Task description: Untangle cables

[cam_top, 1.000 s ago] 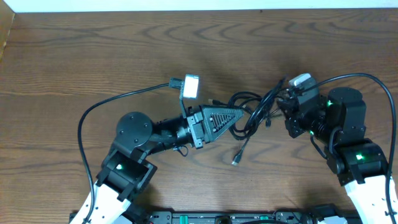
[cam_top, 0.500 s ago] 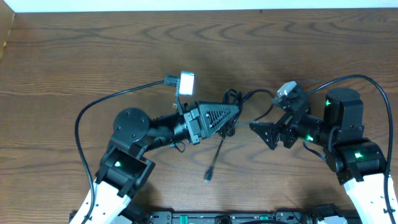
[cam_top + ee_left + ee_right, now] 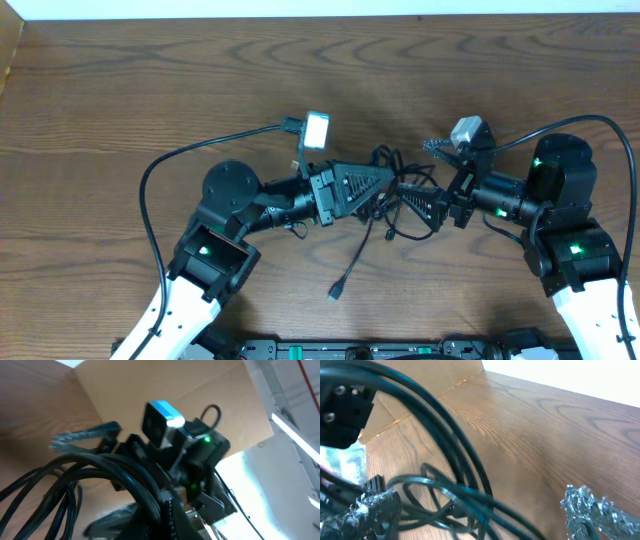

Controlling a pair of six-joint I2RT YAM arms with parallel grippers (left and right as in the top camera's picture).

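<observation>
tangled cables (image 3: 385, 200), wood table (image 3: 150, 80) (cardboard (image 3: 445, 372) beside)

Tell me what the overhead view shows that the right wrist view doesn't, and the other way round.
Only overhead: both arms whole, the left gripper shut on the cables, and one loose plug end trailing toward the front of the table. Only right wrist: the right gripper close up, its crinkled fingers wide apart with loops passing between them. Both: the black cables and the wooden table.
</observation>
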